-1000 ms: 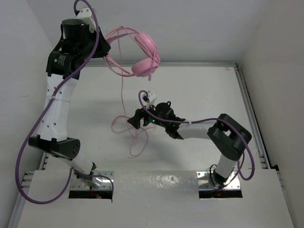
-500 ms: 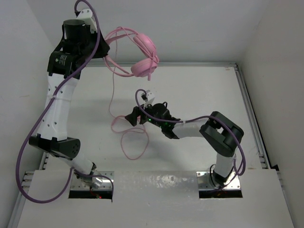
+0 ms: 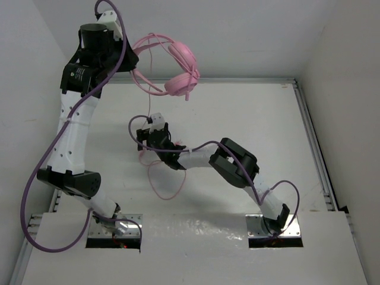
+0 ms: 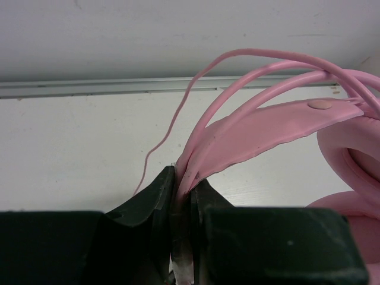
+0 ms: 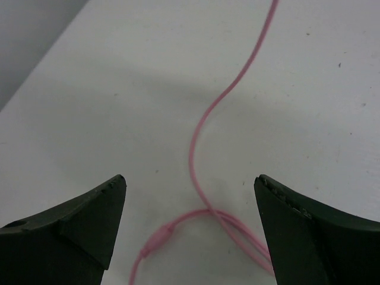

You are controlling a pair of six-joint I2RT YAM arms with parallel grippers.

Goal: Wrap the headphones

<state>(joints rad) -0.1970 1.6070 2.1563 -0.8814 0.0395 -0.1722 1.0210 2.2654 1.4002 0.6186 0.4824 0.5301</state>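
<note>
The pink headphones (image 3: 181, 68) hang in the air at the back of the table, held by the headband. My left gripper (image 3: 129, 64) is shut on the headband (image 4: 249, 127), with cord turns lying along it. The thin pink cord (image 3: 141, 113) hangs down to the table and ends in loose loops (image 3: 166, 178). My right gripper (image 3: 144, 141) is open and low over the table, with the cord's crossing (image 5: 211, 209) between its fingertips (image 5: 113, 190). It holds nothing.
White table (image 3: 249, 119) with a metal rail (image 3: 237, 79) along the back and another on the right (image 3: 314, 154). White walls rise on the left, back and right. Purple arm cables (image 3: 35, 196) loop beside the left arm.
My right gripper has swung left across the table, from the middle to over the cord's loops. The cord's hanging part shifted left. The left gripper and headphones have stayed put.
</note>
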